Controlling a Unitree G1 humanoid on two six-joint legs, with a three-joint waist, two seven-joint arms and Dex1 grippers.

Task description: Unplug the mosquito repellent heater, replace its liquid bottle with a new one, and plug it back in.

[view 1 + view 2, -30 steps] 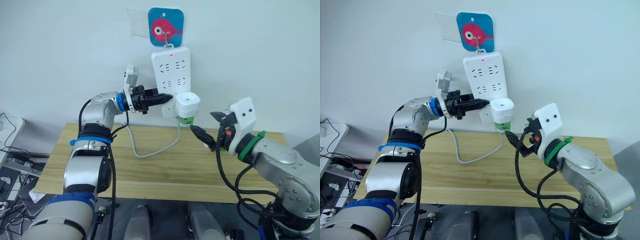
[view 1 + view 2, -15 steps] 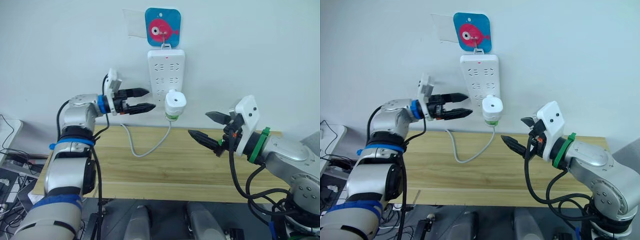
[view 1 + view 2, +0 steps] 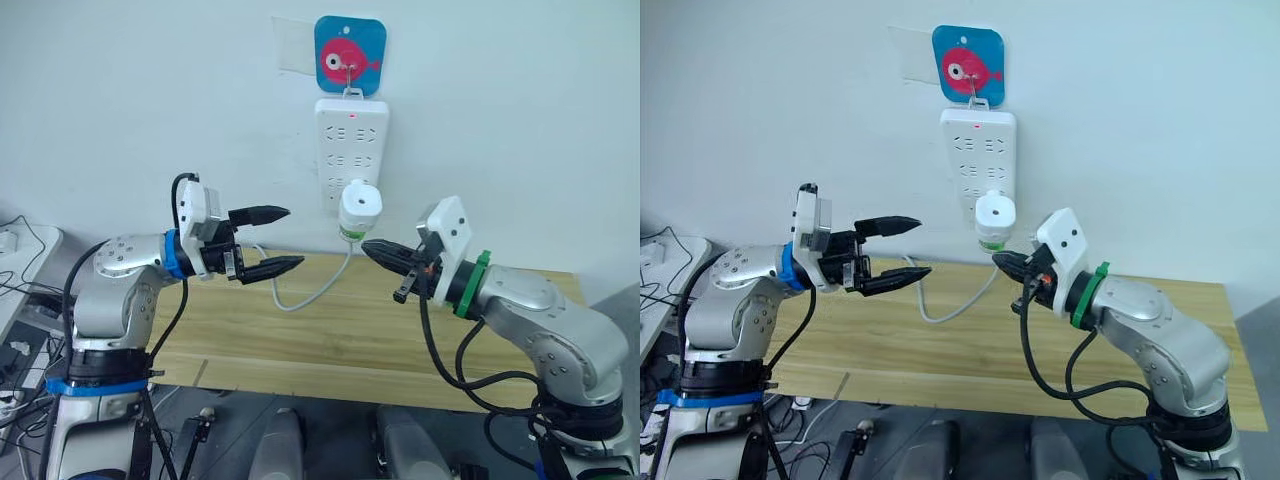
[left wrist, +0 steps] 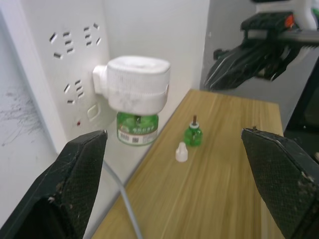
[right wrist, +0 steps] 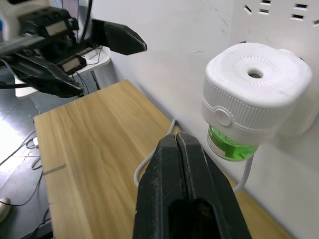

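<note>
White rounded plastic mosquito repellent heater [image 3: 359, 203] sits plugged into the lower part of a long white multi-socket power strip [image 3: 351, 140] that hangs on the wall from a hook on a blue square plaque with a pink fish [image 3: 350, 56]. A green liquid bottle with a label [image 4: 137, 130] is screwed in under the heater. Strip's grey cable [image 3: 312, 290] loops down onto the light wooden tabletop [image 3: 340, 330].

Left gripper [image 3: 268, 242]: released, fingers spread wide, in the air over the table's left part, well apart from the heater.

Right gripper [image 3: 375, 250]: clenched with nothing in it, tips pointing at the heater from just below and beside it, not touching.

On the table near the wall: a small green spare bottle with a wick [image 4: 193, 134], and a small white cone-shaped cap [image 4: 181, 152] just beside it.
</note>
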